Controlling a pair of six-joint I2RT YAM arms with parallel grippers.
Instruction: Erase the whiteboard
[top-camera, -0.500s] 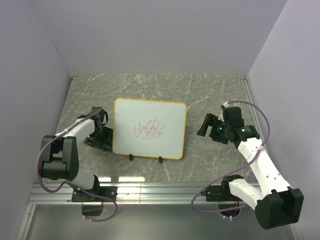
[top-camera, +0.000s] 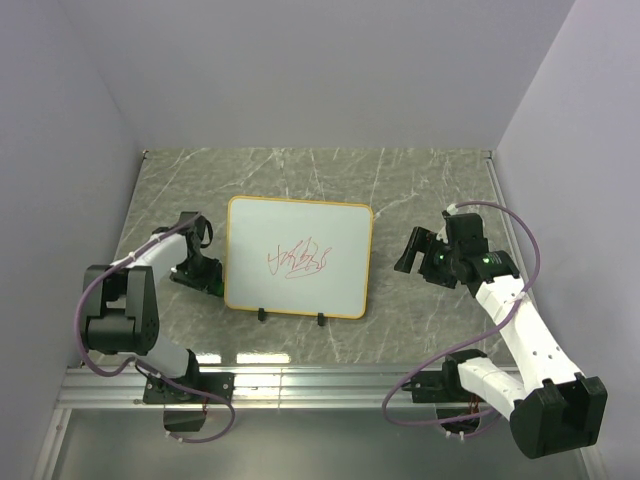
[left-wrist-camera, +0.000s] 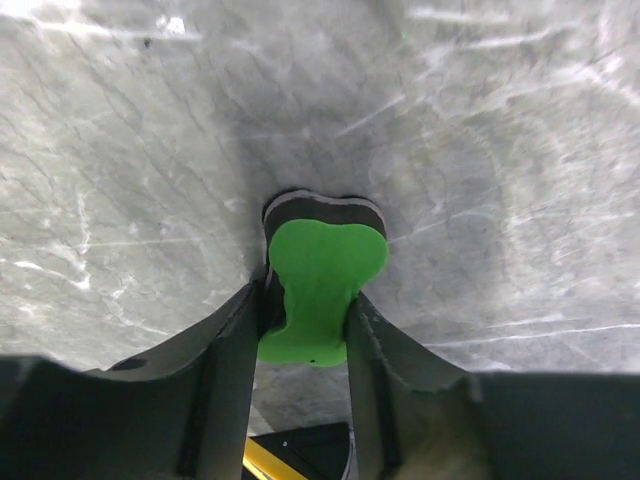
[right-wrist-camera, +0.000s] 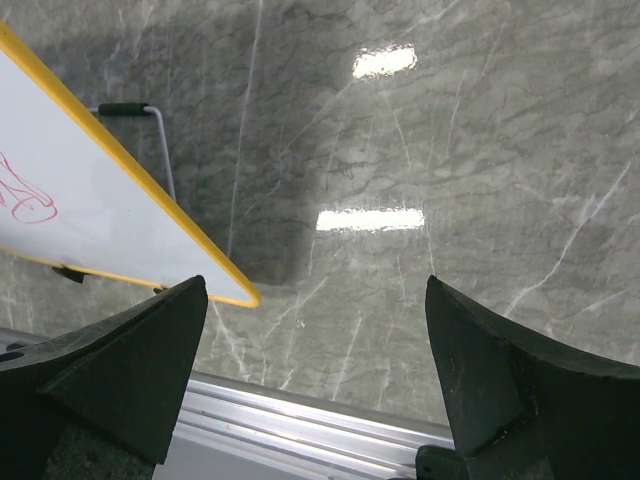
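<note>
Just right of left claw gripping eraser: scribbled whiteboard.

A grey marble-veined table has pale walls rising from its far and side edges and an aluminium rail along its near edge. Over its left part is a green eraser (dark felt layer facing the tabletop).

My bench is a grey-green marbled tabletop boxed in by plain pale lilac walls, an aluminium rail along its near edge, light glare on its sheen.
</note>
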